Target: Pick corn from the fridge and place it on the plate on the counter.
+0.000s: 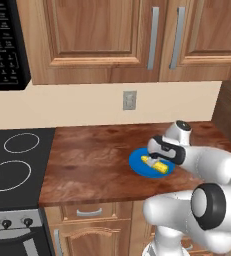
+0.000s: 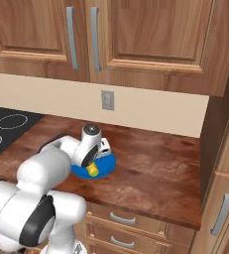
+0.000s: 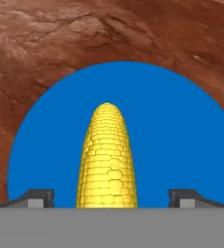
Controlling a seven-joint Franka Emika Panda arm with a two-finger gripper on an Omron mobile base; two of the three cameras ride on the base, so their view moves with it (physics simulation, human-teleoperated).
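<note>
The yellow corn (image 3: 107, 155) lies flat on the round blue plate (image 3: 181, 131), which sits on the reddish-brown counter (image 1: 87, 160). My gripper (image 3: 112, 197) hovers just over the cob, open. Its two dark fingertips (image 3: 33, 197) stand wide apart on either side of the cob without touching it. From the left base view, the corn (image 1: 154, 165) rests on the plate (image 1: 137, 162) under my gripper (image 1: 154, 157). The right base view has the corn (image 2: 92, 170) peeking out below my gripper (image 2: 93, 161) on the plate (image 2: 107, 164). The fridge is out of view.
A black stovetop (image 1: 12, 160) with white ring burners borders the counter on the left. A wall outlet (image 1: 129, 100) is behind the plate. Wooden upper cabinets (image 2: 136, 34) hang overhead, and a tall cabinet side (image 2: 220, 134) closes the counter's right end. A black microwave (image 1: 4, 45) hangs over the stove.
</note>
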